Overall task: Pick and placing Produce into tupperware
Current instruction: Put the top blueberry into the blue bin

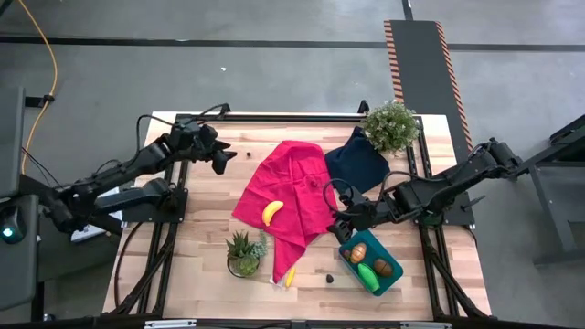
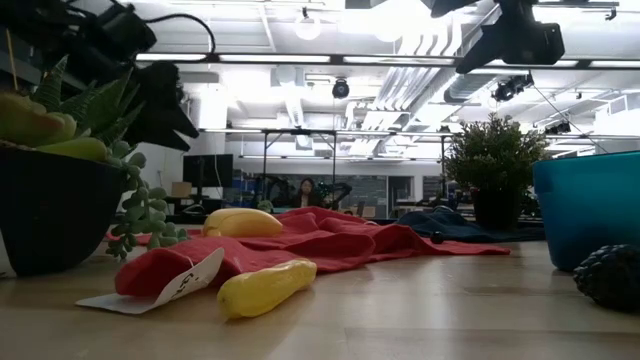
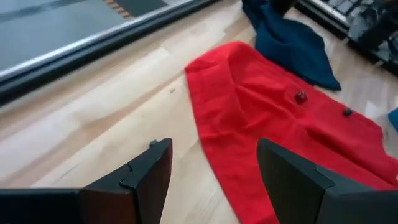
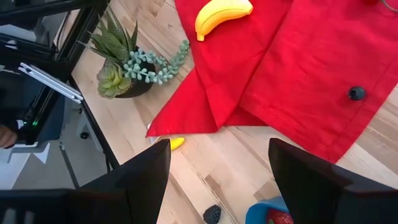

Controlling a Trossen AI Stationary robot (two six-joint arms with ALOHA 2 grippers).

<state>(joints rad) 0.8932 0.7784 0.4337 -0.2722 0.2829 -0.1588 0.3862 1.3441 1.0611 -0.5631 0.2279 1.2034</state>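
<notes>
We are looking straight down on the wooden desk (image 1: 192, 274). Our right claw (image 1: 340, 228) is hovering at centre right of the high view, just above the upper left corner of the teal tupperware (image 1: 395, 281); its fingers (image 4: 134, 180) are standing apart with nothing between them. Our left claw (image 1: 222, 157) is waiting in the upper left, over bare wood beside the red cloth (image 1: 288, 196), its fingers (image 3: 143, 177) likewise spread and empty.

The tupperware is sitting in the lower right of the high view, already holding an orange piece (image 1: 358, 254), a green piece (image 1: 367, 273) and a brown piece (image 1: 383, 268). One banana (image 1: 271, 212) is lying on the red cloth near the frame's centre. A small, bumpy yellow piece is lying on the wood at the cloth's lower tip, next to a white tag (image 2: 160, 288). A small dark piece (image 1: 330, 276) is resting on the desk between that yellow piece and the tupperware.

A small succulent pot (image 1: 243, 254) is standing left of the cloth's lower part. A navy cloth (image 1: 358, 163) is lying at upper centre right, with a leafy plant (image 1: 391, 125) just beyond it.
</notes>
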